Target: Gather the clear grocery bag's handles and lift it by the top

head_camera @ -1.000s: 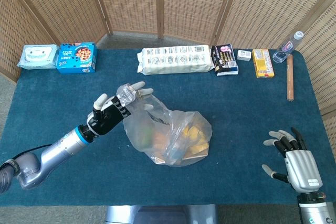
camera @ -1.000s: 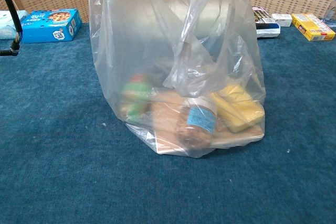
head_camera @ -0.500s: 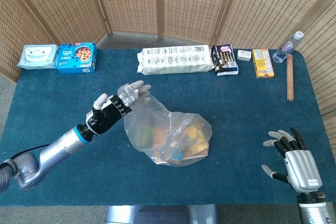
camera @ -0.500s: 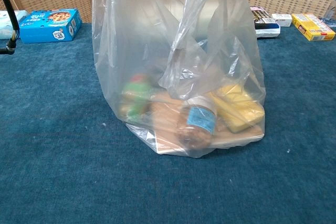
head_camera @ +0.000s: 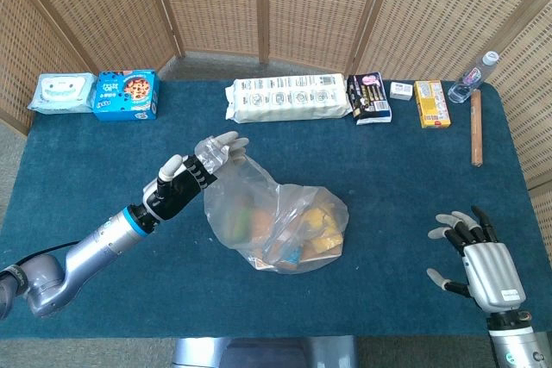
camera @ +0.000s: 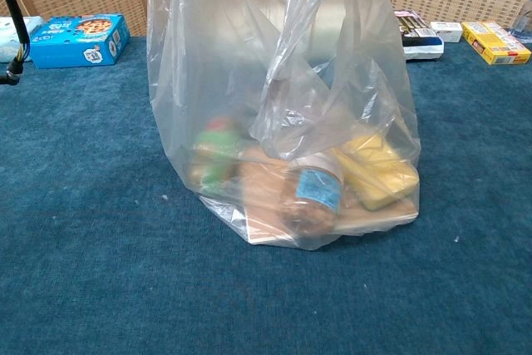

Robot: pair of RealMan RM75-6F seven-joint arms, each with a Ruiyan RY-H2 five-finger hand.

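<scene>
Clear bag (head_camera: 276, 221) on a dark teal surface (head_camera: 405, 178).
Yellow and green goods show through it (one jar (camera: 312, 197) wears a blue label); the black-and-silver left hand (head_camera: 177, 187) has pale fingertips.

A woven wicker folding screen (head_camera: 259, 6) stands behind the far edge of the blue-carpeted counter (head_camera: 388, 187), in even daylight.

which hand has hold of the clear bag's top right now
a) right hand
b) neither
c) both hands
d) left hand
d: the left hand holds the bunched top of the clear bag, while the right hand rests far off to the side with its fingers spread, holding nothing.
</scene>
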